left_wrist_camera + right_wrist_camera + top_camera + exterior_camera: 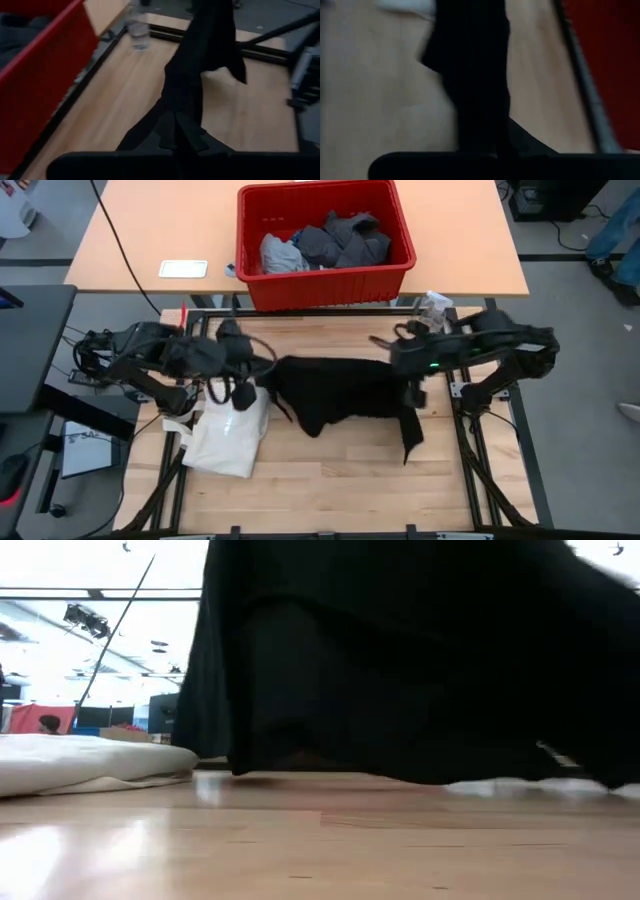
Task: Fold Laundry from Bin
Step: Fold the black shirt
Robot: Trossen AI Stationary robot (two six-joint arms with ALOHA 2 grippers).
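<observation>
You are working in a lab or open workshop hall. Your wooden worktable (330, 480) sits inside a black metal frame (470, 450) that carries the two arms, with a plain desk (150, 240) butted against it and loose cables (120, 240) running across. Grey floor surrounds the rig. Across the table you see a high white ceiling with beams (90, 595) and a hanging lamp (85, 618).

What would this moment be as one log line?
black garment stretched, lifted between left gripper and right gripper, both shut on it | more laundry in red bin
</observation>
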